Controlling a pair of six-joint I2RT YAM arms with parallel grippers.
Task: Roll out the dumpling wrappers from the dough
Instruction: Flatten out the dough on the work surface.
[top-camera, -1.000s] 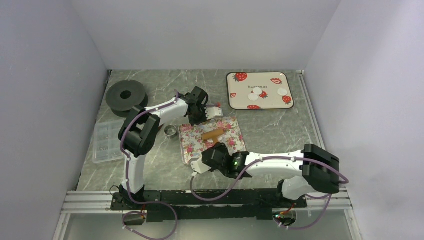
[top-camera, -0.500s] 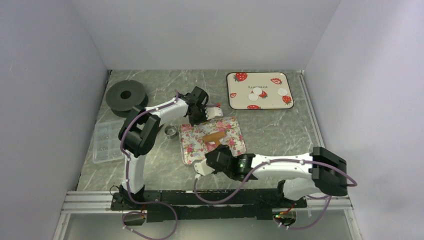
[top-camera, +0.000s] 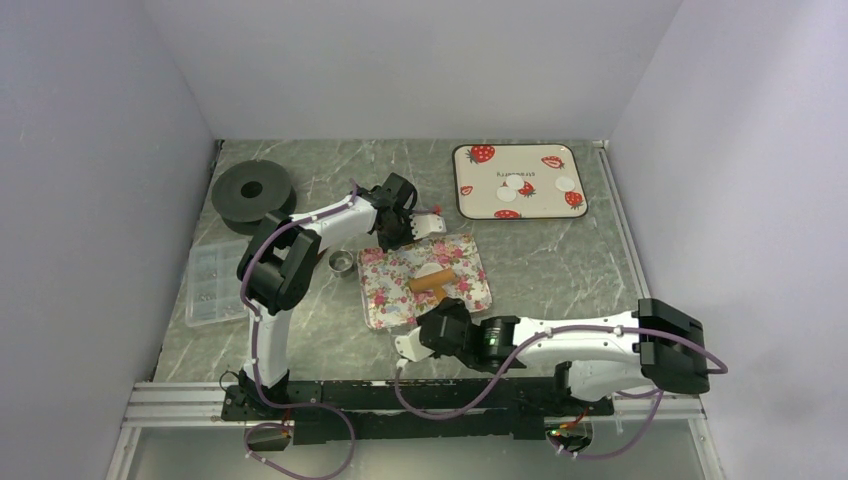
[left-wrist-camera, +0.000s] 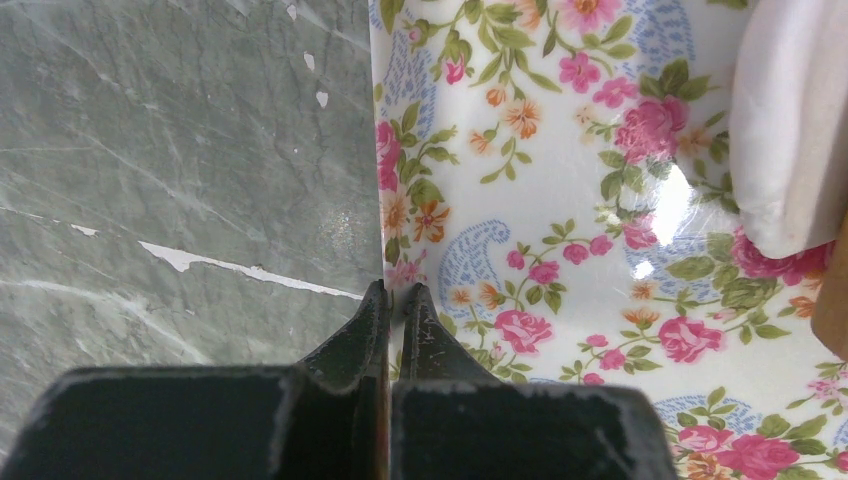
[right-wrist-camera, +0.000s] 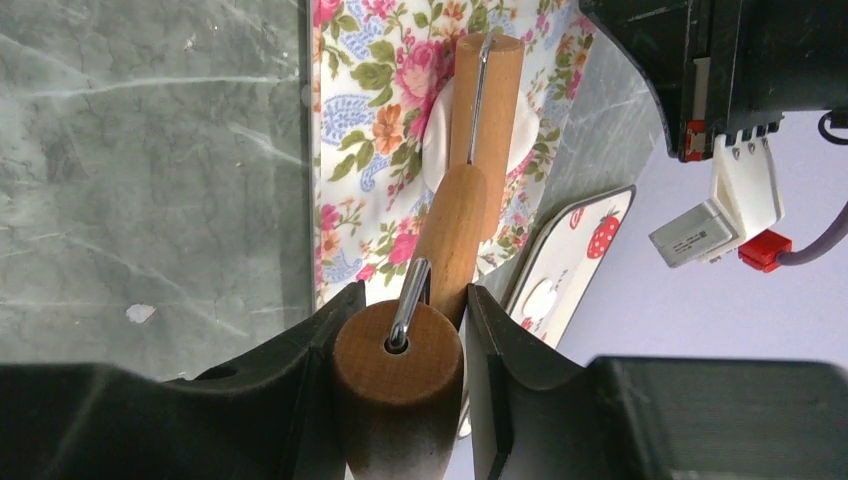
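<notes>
Right now the right gripper (right-wrist-camera: 405, 305) clamps the brown wooden rolling pin (right-wrist-camera: 455, 230), its long axis pointing away onto the flat white dough round (right-wrist-camera: 436, 135) on the rose-printed sheet (right-wrist-camera: 360, 100); the closed left gripper (left-wrist-camera: 393, 292) rests at that sheet's edge.

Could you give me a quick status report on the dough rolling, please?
Left end effector shut at floral tray edge. Right end effector shut on rolling pin, pin on dough. No obstruction seen.
</notes>
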